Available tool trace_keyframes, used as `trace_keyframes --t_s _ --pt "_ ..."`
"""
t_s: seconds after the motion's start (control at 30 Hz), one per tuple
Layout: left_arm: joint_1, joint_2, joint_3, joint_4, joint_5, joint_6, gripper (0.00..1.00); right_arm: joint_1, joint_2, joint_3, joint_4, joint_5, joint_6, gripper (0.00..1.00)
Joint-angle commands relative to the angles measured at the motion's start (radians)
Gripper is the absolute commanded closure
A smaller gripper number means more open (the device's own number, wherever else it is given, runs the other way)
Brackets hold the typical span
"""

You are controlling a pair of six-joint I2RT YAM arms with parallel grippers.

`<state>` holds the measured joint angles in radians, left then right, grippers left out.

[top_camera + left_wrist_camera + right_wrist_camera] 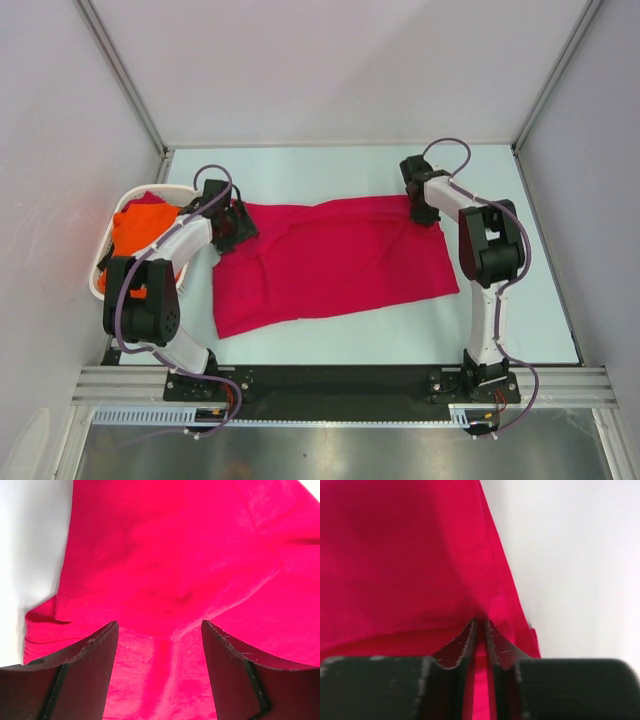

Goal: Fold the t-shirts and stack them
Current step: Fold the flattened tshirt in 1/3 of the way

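The crimson t-shirt (335, 262) lies spread across the middle of the table, folded roughly in half with wrinkles. My left gripper (238, 222) is open over its far left corner; in the left wrist view the fingers (90, 652) stand wide apart above the red cloth (175, 560) and its hem. My right gripper (425, 212) is shut on the shirt's far right corner; the right wrist view shows the jaws (480, 630) pinching red cloth (400, 555). The orange t-shirt (135, 235) lies bunched in the white basket (103, 272) at the left.
The white basket stands at the table's left edge beside my left arm. Metal frame posts and white walls enclose the table. Bare table (500, 320) shows in front of and to the right of the shirt.
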<state>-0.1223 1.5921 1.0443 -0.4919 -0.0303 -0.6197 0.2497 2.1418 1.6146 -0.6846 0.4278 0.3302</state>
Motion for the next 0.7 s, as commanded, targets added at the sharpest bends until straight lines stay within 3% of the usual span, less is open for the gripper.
trace_keyframes --t_s 0.0,0.07,0.17,0.33,0.5,0.67 --pt "-0.008 -0.035 0.019 0.058 0.012 0.026 0.27 0.005 -0.192 -0.099 0.155 0.04 -0.008 0.78" --pt "-0.008 -0.035 0.039 0.076 0.004 0.038 0.27 0.003 -0.227 -0.108 0.186 0.052 -0.014 0.63" --pt "-0.007 -0.02 0.08 0.107 -0.025 0.057 0.27 -0.024 -0.266 -0.127 0.261 0.002 -0.034 0.54" --pt "-0.007 0.099 0.249 0.095 -0.083 0.09 0.26 -0.111 -0.22 -0.084 0.303 -0.134 -0.022 0.5" --pt "-0.002 0.262 0.481 -0.034 -0.166 0.117 0.27 -0.17 -0.119 -0.036 0.301 -0.259 -0.013 0.49" --pt "0.015 0.384 0.611 -0.138 -0.214 0.104 0.26 -0.202 -0.06 -0.048 0.333 -0.386 -0.003 0.48"
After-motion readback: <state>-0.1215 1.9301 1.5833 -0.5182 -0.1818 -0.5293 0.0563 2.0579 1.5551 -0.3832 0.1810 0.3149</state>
